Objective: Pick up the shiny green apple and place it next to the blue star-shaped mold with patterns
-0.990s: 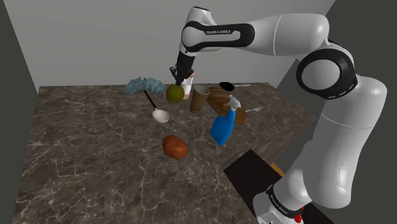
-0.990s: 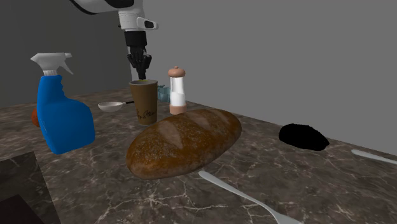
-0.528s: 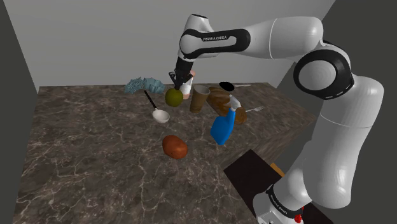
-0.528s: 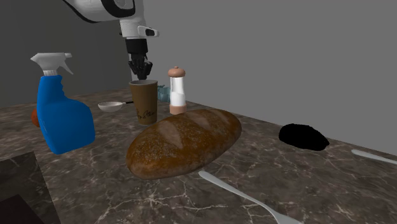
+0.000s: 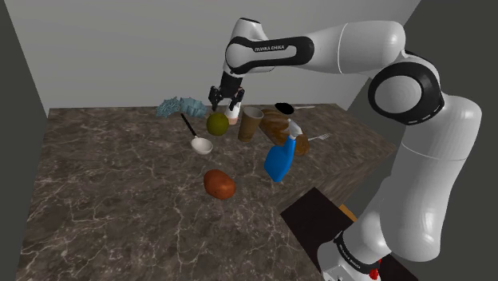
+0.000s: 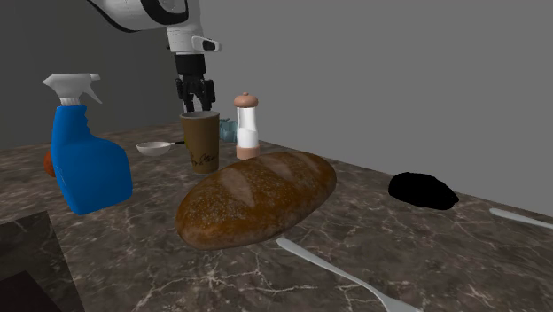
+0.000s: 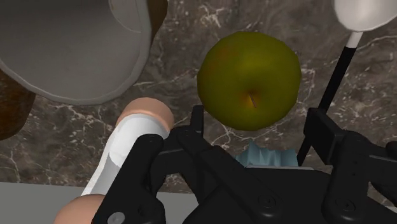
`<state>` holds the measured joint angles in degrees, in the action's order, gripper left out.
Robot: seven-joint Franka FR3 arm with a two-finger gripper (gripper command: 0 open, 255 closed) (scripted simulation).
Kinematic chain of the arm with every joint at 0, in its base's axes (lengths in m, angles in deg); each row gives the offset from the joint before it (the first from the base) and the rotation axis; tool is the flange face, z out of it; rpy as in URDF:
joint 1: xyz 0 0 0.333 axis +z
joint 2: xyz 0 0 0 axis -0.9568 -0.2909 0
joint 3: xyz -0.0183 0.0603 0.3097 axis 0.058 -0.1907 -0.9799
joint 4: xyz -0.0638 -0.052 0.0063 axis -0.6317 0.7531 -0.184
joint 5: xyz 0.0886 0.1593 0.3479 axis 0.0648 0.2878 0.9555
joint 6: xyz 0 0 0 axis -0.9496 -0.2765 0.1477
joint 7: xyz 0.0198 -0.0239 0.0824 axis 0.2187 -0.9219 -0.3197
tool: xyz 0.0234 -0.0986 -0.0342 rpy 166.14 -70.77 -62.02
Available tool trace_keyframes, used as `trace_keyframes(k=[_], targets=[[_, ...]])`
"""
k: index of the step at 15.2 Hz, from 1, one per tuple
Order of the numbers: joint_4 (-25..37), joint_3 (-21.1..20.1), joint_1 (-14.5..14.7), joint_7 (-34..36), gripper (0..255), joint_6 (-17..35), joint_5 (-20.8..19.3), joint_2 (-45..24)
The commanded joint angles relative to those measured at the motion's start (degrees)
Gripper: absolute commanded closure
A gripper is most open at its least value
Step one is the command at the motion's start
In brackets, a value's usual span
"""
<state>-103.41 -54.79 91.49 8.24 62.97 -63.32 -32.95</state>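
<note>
A dark veined marble counter [image 5: 104, 191] spans the scene under grey walls; the white arm [image 5: 359, 44] reaches from its stand at the shoulder view's lower right, up and over to the far side of the counter; a large brown bread loaf [image 6: 257, 197] lies nearest the camera in the second exterior view, with a blue spray bottle [image 6: 87, 164] standing to that view's left of it; farther back stands a brown paper cup [image 6: 200, 142], upright, with a white grinder [image 6: 246, 127] with a tan cap just beside it on that view's right; at the far edge of the counter, at the shoulder view's left of the cup, lies the blue star-shaped mold [image 5: 181, 105]; the apple [image 5: 218, 123] (more olive-green than bright) rests on the counter between the mold and the cup, nearer than the mold; the black gripper [image 5: 226, 102] hangs right above the apple, pointing down, its jaws spread wide with nothing clasped; in the wrist view the two fingers [image 7: 197, 121] stand apart on either side of the apple [image 7: 249, 79]; a reddish-brown rounded thing [image 5: 219, 184] sits alone nearer the middle of the counter; a white ladle [image 5: 201, 144] with a thin black handle lies just left of the apple in the shoulder view.
</note>
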Motion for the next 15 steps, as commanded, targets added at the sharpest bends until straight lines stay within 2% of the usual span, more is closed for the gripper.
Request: trace_keyframes(k=[1,3,7,15], targets=[[0.0,0.0,0.0,0.0,0,0.0,0.0,0.0],[0.0,0.0,0.0,0.0,0,0.0,0.0,0.0],[3.9,0.3,0.1,0.4,0,-6.2,-0.7,2.4],[3.9,0.3,0.1,0.4,0,-6.2,-0.7,2.4]])
